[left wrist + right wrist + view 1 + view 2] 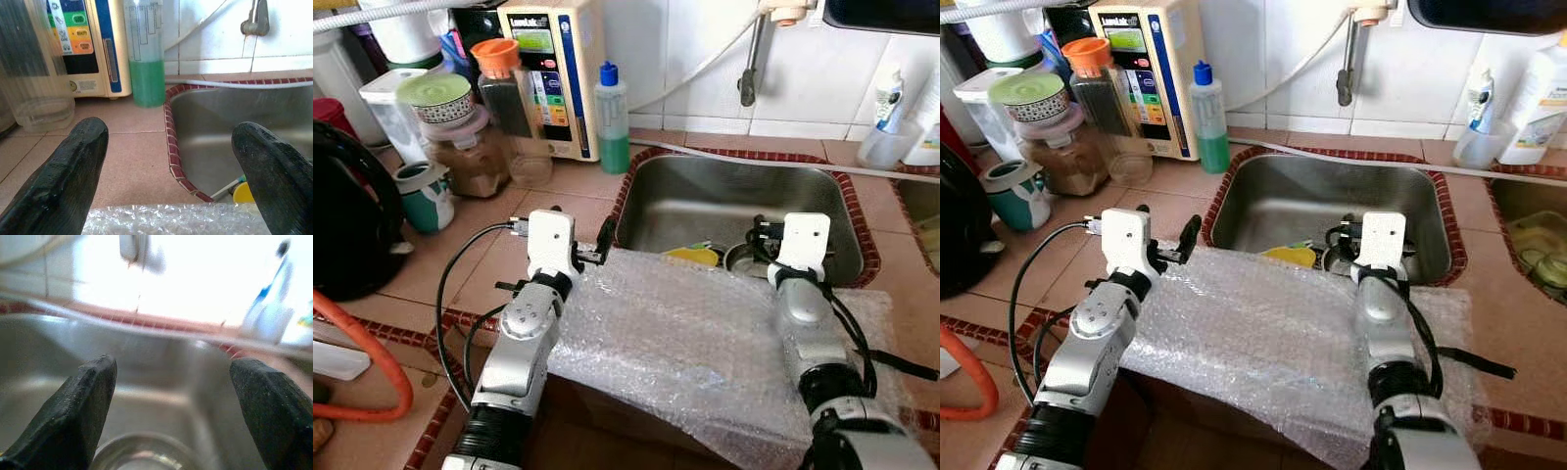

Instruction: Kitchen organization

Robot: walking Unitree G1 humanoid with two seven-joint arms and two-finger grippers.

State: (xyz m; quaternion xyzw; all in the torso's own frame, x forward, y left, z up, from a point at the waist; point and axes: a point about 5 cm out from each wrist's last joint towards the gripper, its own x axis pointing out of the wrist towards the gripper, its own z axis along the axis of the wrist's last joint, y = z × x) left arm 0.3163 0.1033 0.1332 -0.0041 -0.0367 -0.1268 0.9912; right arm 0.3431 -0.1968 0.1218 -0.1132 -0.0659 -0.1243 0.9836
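While both pincers hang spread and empty, little looks done: left pincer [168, 161] faces the tabletop [558, 186] at the sink [734, 196] rim, right pincer [171, 396] hovers above a round metal item in the sink; bubble wrap [695, 333] lies beneath both.

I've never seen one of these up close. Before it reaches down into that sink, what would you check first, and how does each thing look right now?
1. Right gripper jaws open: ok, fingers stand wide apart.
2. Right gripper aimed at something: ok, a round metal item lies just below it in the sink.
3. Left gripper open and holding nothing: ok, it hovers at the sink's left rim.
4. Bubble wrap clear of the arms: not ok, both arms rest over it on the front edge.
5. Green bottle out of the way: ok, it stands on the counter behind the left gripper.
6. Yellow item in the sink, what it is: cannot tell.
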